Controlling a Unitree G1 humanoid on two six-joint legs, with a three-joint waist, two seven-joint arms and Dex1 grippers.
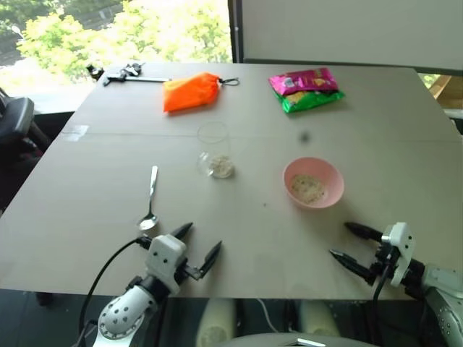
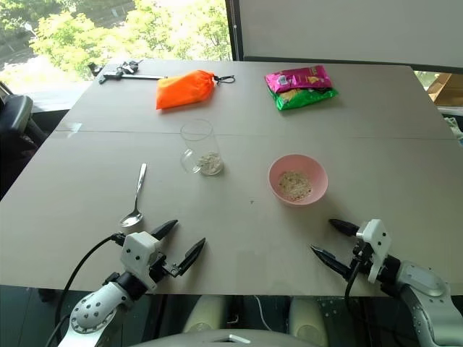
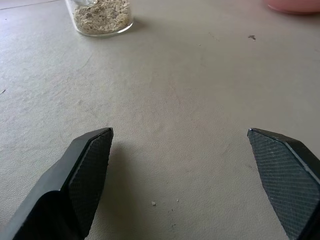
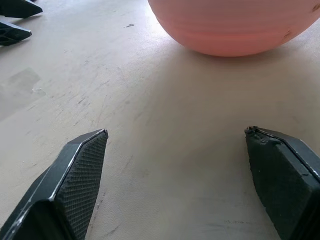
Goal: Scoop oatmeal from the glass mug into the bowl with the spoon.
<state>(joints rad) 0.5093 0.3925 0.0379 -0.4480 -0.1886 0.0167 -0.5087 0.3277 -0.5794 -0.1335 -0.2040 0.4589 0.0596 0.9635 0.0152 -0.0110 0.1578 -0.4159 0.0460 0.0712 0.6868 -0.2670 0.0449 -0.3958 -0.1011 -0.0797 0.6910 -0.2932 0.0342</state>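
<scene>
The spoon (image 1: 150, 199) lies at lower left, just above the left gripper (image 1: 195, 247), handle pointing toward the top; this arm is nearer. Both it and the right gripper (image 1: 349, 244) stand apart, empty.

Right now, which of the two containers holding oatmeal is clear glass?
The glass mug, standing upright left of the pink bowl; you can see its oatmeal through the wall, while the bowl is opaque.

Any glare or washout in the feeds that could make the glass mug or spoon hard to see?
Left eye view: the window is blown out, and the glass mug looks faint against the table, clearest by its oatmeal; the spoon reads clearly. Left wrist view: even light, mug base distinct.
</scene>
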